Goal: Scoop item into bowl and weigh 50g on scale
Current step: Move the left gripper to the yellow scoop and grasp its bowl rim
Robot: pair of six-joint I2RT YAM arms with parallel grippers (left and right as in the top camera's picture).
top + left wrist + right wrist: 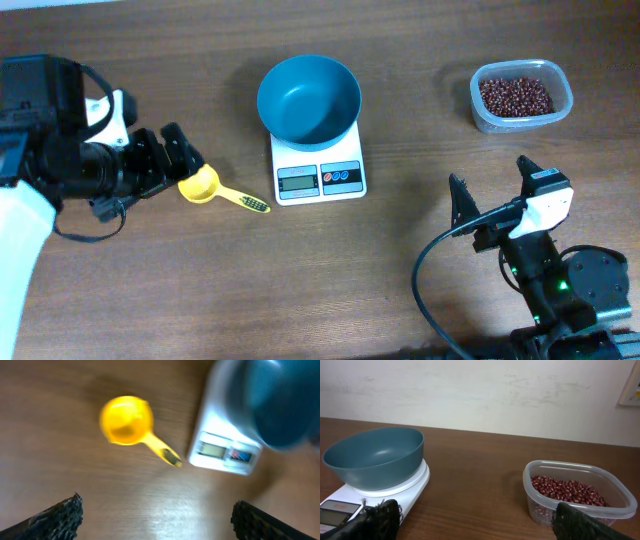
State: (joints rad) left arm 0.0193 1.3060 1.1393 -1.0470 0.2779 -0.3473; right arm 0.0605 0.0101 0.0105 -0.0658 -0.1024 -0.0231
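I read this as the very start: nothing has been scooped yet, and the first job is getting hold of the scoop. The small dark red-brown beans (515,95) all lie in the clear rounded-rectangular plastic tub (478,112) at the far right of the brown wooden table (330,290), well apart from everything else. The round, deep teal-blue plastic bowl (308,98) sits empty on the small white digital kitchen scale (320,178); I cannot read its display from here.

My left gripper (157,519) has its jaws spread wide with nothing between them. It hangs just beside the cup end of the little yellow plastic measuring scoop (215,190), which lies flat on the wood to the left of the scale, its handle pointing towards the scale. My right gripper (491,175) is likewise wide open and empty, near the front edge, facing the bowl and the tub.

Next, I think, I should bring the left jaws down over the thin handle rather than the cup. It lies low against the table, so the fingers must line up across it and nearly reach the wood before I close
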